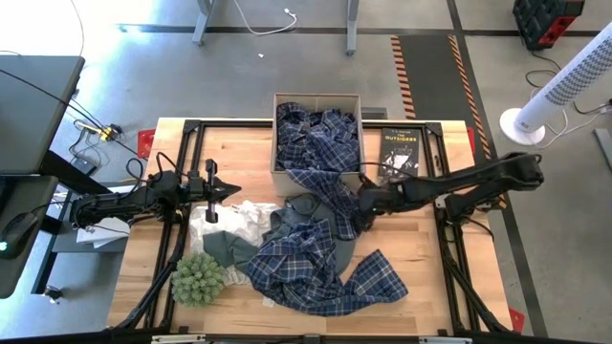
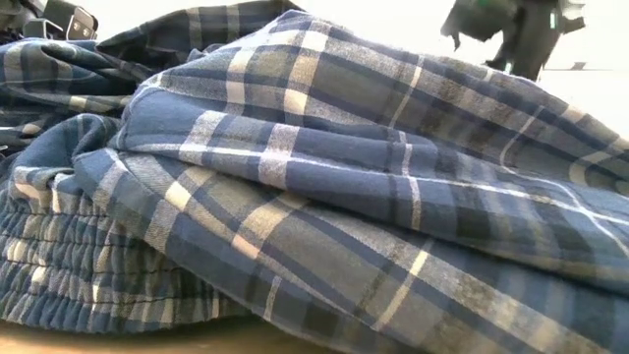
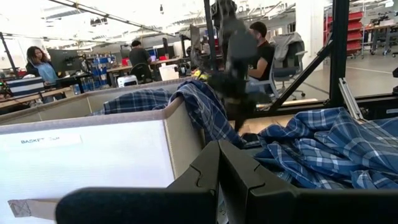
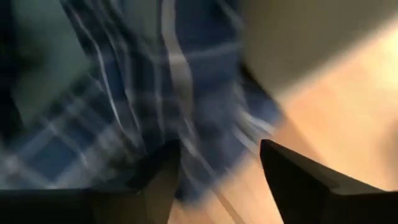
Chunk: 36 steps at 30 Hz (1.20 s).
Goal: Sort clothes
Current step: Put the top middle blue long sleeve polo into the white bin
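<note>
A blue-and-white plaid garment (image 1: 316, 134) fills the cardboard box (image 1: 277, 172) and hangs over its near wall onto the table. A second plaid garment (image 1: 320, 272) lies spread on the table and fills the low view (image 2: 314, 197). A dark green garment (image 1: 225, 248), a white one (image 1: 234, 215) and a grey one (image 1: 341, 244) lie beside it. My right gripper (image 1: 359, 208) is open by the hanging plaid cloth (image 4: 124, 93), its fingers apart. My left gripper (image 1: 213, 193) is shut and empty above the white garment, facing the box (image 3: 87, 155). My right gripper stands open at the plaid cloth below the box's near wall. The view is blurred, and I cannot tell whether its fingers touch the cloth.
A spiky green plant ball (image 1: 198, 277) sits at the near left of the table. A black book (image 1: 400, 151) lies to the right of the box. People sit at desks in the room beyond the table (image 3: 261, 43).
</note>
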Each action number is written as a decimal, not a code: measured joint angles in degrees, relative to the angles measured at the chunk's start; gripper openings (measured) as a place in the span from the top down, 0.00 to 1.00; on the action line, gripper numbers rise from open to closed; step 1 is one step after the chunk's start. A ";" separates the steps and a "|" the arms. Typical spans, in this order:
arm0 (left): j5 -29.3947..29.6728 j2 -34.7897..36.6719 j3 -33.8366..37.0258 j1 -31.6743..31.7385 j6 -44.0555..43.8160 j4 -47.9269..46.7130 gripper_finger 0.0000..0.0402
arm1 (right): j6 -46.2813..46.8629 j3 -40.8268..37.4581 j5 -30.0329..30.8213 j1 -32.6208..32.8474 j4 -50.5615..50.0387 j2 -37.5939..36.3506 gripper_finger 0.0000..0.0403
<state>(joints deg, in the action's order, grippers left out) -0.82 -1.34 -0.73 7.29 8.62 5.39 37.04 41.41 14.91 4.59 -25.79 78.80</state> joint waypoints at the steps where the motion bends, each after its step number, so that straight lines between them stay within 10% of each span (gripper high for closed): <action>1: 0.00 0.00 0.00 0.00 -0.01 0.00 1.00 | 0.00 -3.79 -0.57 -0.74 8.45 0.37 0.44; 7: 0.00 0.02 0.00 0.02 0.00 0.02 1.00 | -1.01 -17.45 -2.06 -3.52 57.36 5.27 0.57; 12: -0.01 0.01 0.00 0.01 -0.01 0.01 1.00 | -3.15 -15.97 -7.65 -3.87 71.07 6.18 0.93; 21: 0.01 0.00 0.00 0.01 -0.02 -0.01 1.00 | -15.81 1.98 -11.83 -3.74 68.08 3.60 0.99; 36: 0.02 0.02 0.00 0.01 -0.01 -0.02 1.00 | -45.63 37.20 1.17 -17.68 37.58 9.03 0.99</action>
<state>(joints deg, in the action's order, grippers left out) -0.80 -1.32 -0.73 7.30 8.61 5.37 -8.59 78.61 16.07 -13.09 11.78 87.83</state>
